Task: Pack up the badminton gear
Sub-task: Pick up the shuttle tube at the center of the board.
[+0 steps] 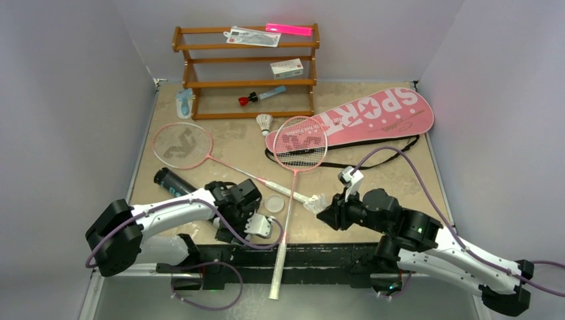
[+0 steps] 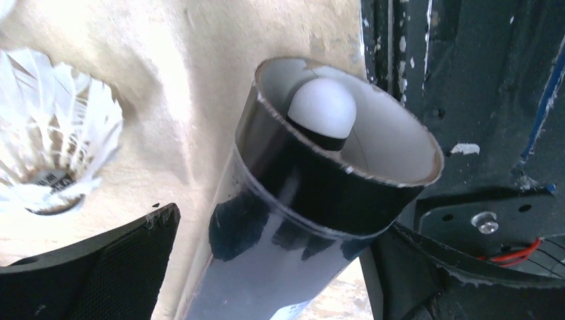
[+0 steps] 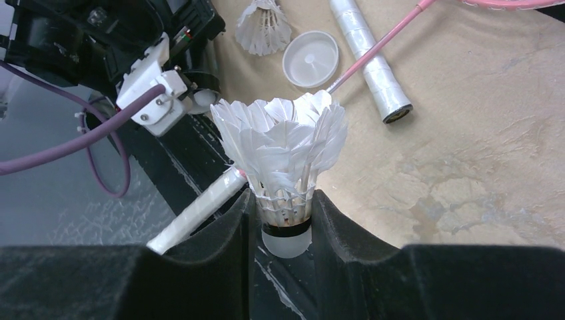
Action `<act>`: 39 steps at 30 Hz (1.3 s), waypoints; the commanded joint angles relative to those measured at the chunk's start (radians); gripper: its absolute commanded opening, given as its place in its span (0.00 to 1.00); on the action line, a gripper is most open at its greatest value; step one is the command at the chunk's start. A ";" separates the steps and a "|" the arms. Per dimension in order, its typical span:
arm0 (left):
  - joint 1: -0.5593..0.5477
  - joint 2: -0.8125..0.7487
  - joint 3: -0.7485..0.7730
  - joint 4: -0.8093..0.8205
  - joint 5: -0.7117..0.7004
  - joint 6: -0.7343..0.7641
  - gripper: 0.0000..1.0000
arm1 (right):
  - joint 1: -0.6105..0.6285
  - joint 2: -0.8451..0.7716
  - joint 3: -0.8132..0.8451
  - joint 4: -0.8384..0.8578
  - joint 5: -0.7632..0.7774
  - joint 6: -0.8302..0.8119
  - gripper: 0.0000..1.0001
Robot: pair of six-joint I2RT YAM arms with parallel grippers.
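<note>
In the left wrist view the long black tube (image 2: 320, 167) lies between the wide-apart fingers of my left gripper (image 2: 286, 223), with bare table showing on both sides. A shuttlecock's white cork (image 2: 321, 107) sits inside its open end, and another shuttlecock (image 2: 46, 153) lies on the table beside it. My right gripper (image 3: 286, 230) is shut on a white feather shuttlecock (image 3: 283, 147) at its cork base, feathers pointing away. Two pink rackets (image 1: 181, 145) (image 1: 301, 143) lie crossed mid-table. The pink SPORT bag (image 1: 360, 117) lies at the back right.
A clear round lid (image 1: 273, 203) lies between the arms, with a loose shuttlecock (image 3: 264, 27) just beyond it. Another shuttlecock (image 1: 265, 122) stands before the wooden shelf (image 1: 246, 83), which holds a white box (image 1: 286, 67) and a red-capped blue tool (image 1: 261, 97). The bag's black strap (image 1: 373, 157) trails forward.
</note>
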 commanded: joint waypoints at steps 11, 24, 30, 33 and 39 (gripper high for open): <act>-0.087 0.070 0.057 0.176 0.041 -0.036 0.50 | -0.001 0.002 0.065 -0.059 0.021 0.043 0.29; -0.117 -0.103 0.121 0.247 0.087 -0.166 0.36 | 0.000 0.155 0.089 0.074 -0.151 -0.026 0.30; -0.116 -0.262 0.100 0.334 0.102 -0.228 0.35 | 0.000 0.161 0.018 0.215 -0.299 -0.056 0.30; -0.116 -0.300 0.104 0.348 0.117 -0.240 0.31 | -0.001 0.169 0.025 0.215 -0.291 -0.049 0.29; -0.115 -0.402 0.108 0.390 0.127 -0.284 0.30 | 0.001 0.145 0.058 0.165 -0.201 -0.003 0.28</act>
